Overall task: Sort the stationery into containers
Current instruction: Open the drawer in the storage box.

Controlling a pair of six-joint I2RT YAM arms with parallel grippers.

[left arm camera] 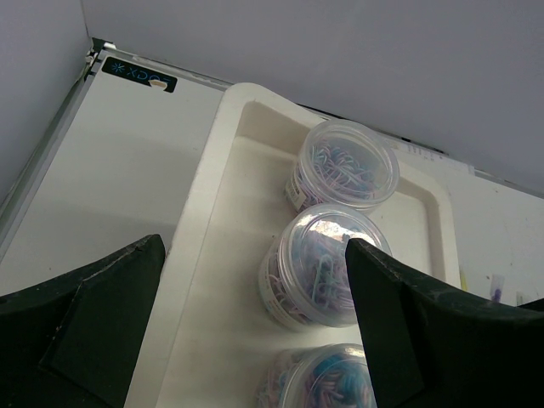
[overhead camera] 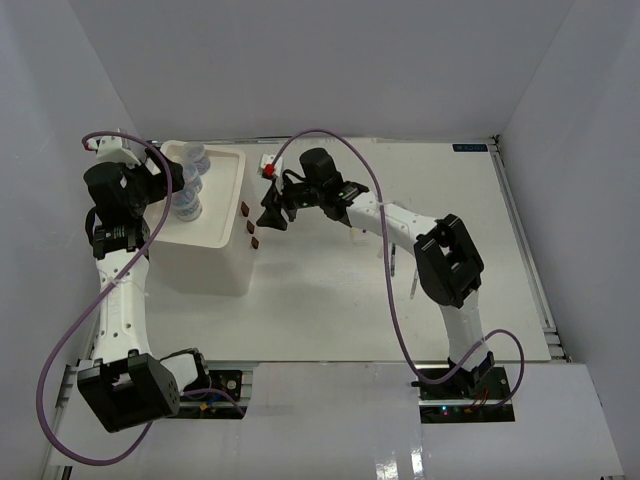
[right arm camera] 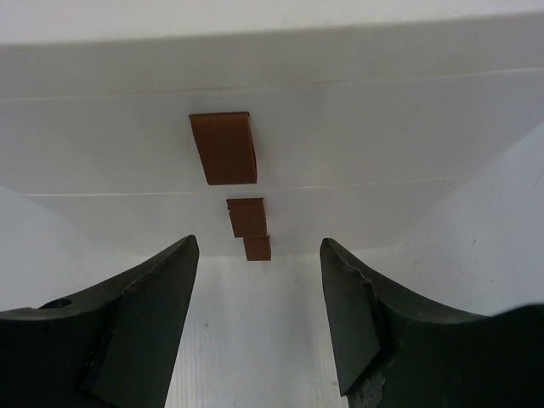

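The white box unit (overhead camera: 215, 250) stands at the left, its drawers shut. Its top tray (left arm camera: 217, 255) holds three clear jars with bluish contents in a row: far (left arm camera: 347, 163), middle (left arm camera: 321, 263), near (left arm camera: 319, 382). My left gripper (left arm camera: 255, 248) is open above the tray, its fingers (left arm camera: 93, 314) on either side of the middle and near jars, touching nothing. My right gripper (right arm camera: 257, 255) is open and empty well above the table, facing the drawer fronts with three brown knobs (right arm camera: 223, 147). In the top view it (overhead camera: 268, 218) is just right of the knobs (overhead camera: 250, 226). Tape rings are out of view.
Two thin pens (overhead camera: 391, 258) lie on the white table beside the right arm's forearm. A small white and red camera mount sits on the right gripper. White walls close the table at the back and sides.
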